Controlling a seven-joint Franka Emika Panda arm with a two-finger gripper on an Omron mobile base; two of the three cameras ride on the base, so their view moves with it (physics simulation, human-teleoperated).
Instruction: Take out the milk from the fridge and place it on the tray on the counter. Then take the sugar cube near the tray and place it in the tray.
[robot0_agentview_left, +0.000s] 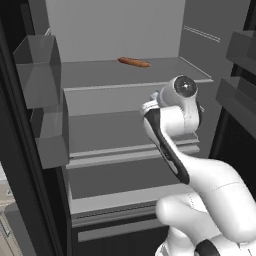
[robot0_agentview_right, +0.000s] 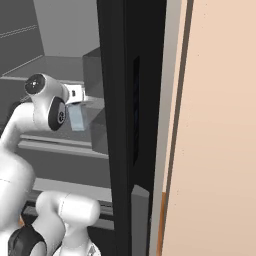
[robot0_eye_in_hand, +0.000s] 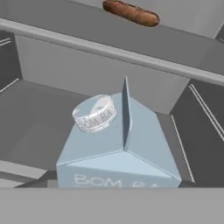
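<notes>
Just ahead of the claw (robot0_agentview_right: 80, 102), the milk (robot0_eye_in_hand: 119, 146) is standing upright on a fridge (robot0_agentview_left: 125, 130) shelf, sausage (robot0_eye_in_hand: 131, 13) beyond it. You are reaching in; the claw's opening cannot be made out. Probably light, smooth card: grip the flat walls below the cap (robot0_eye_in_hand: 95, 113).

Pale blue milk (robot0_eye_in_hand: 118, 148), orange-brown sausage (robot0_eye_in_hand: 131, 13), seemingly grey fridge (robot0_agentview_left: 125, 30).

One milk (robot0_eye_in_hand: 118, 144) — one sausage (robot0_eye_in_hand: 131, 13) — one fridge (robot0_agentview_left: 125, 75).
</notes>
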